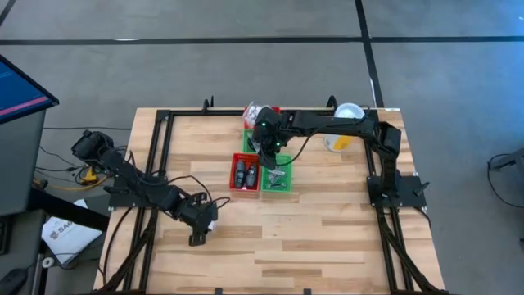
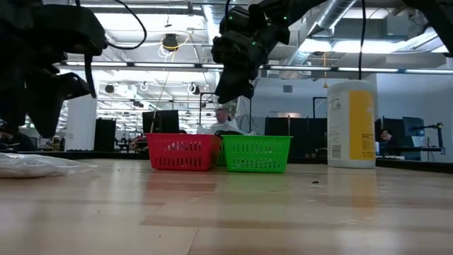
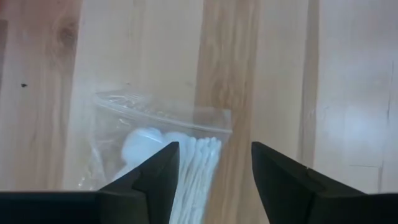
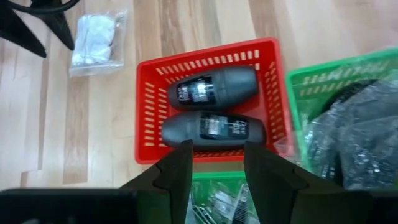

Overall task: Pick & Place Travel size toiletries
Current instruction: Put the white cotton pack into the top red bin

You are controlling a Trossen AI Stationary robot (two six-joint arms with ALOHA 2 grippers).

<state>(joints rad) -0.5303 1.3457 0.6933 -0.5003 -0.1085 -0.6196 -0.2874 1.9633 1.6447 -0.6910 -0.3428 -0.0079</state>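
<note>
A clear zip bag of white cotton swabs and cotton balls [image 3: 168,155] lies flat on the wood near the table's left front, also in the low view [image 2: 35,164]. My left gripper [image 3: 214,149] hangs open just above it, pointing steeply down, and touches nothing. Two dark grey bottles [image 4: 211,109] lie side by side in the red tray [image 4: 146,93]. My right gripper [image 4: 217,155] stands open above that tray [image 1: 244,174] with nothing between its fingers.
A green tray [image 1: 277,176] sits against the red one's right side, holding clear packs of small silvery items. More trays stand behind them [image 1: 258,123]. A tall white canister with a yellow label [image 2: 352,124] is at the far right. Black frame rails [image 1: 160,156] run along the table's sides.
</note>
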